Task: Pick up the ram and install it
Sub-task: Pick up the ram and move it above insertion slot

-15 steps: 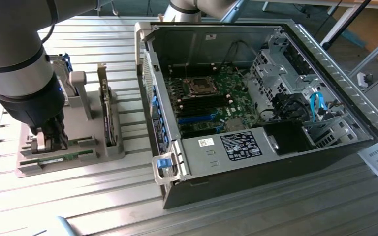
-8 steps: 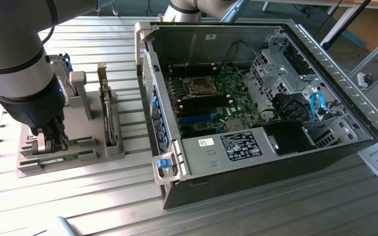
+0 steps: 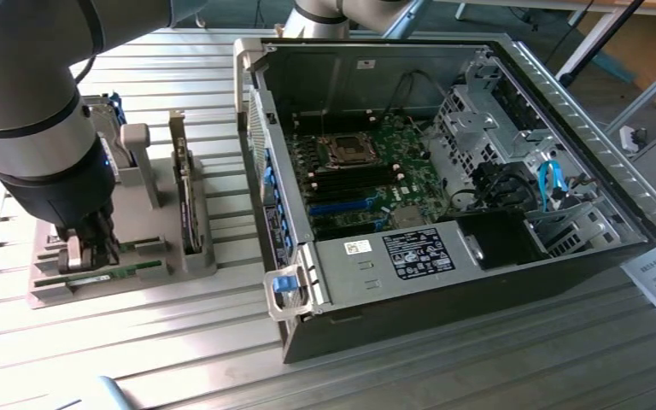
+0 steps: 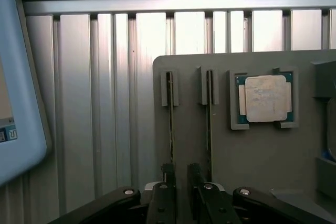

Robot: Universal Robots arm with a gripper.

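Hovering low over the gray tray [image 4: 252, 150], my gripper [image 4: 181, 174] is open: fingers apart, bare tray showing in the gap, nothing held. Wrist view: one fingertip [image 4: 168, 174] sits over the middle part of the ram [image 4: 170, 119]. Can't tell if it touches, or if the stick is inside the gap. Ram stands on edge in its slot, not lifted. Second stick [image 4: 209, 119] is parallel, just beside it, also in its slot, running past my other fingertip. Square silver processor chip [image 4: 264, 98] lies flat in its own pocket, on the far side of the second stick from the ram.

Exterior view: tray rests on the slatted metal table [image 3: 168, 350], at that view's left. Open computer case [image 3: 601, 188] lies on its right, well apart from me, motherboard [image 3: 374, 171] exposed.
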